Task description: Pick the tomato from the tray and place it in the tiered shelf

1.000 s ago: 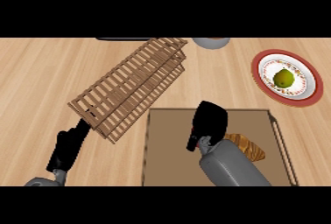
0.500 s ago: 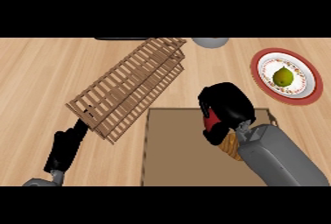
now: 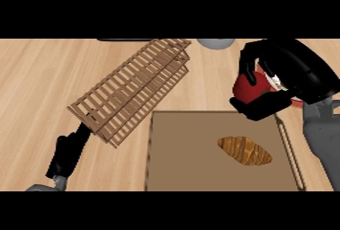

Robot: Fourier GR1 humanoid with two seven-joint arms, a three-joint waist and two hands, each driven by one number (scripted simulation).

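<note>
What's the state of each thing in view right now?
tomato: lifted off the tray, held in the right hand
right hand: shut on the tomato, up beyond the tray's far right corner
left hand: open, resting at lower left
tray: flat on the counter, holds only the croissant
croissant: lying on the tray
tiered shelf: on the counter, nothing in it

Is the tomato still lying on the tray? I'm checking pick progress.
No: the right hand is curled round the tomato, above the tray, where only a croissant lies.
</note>
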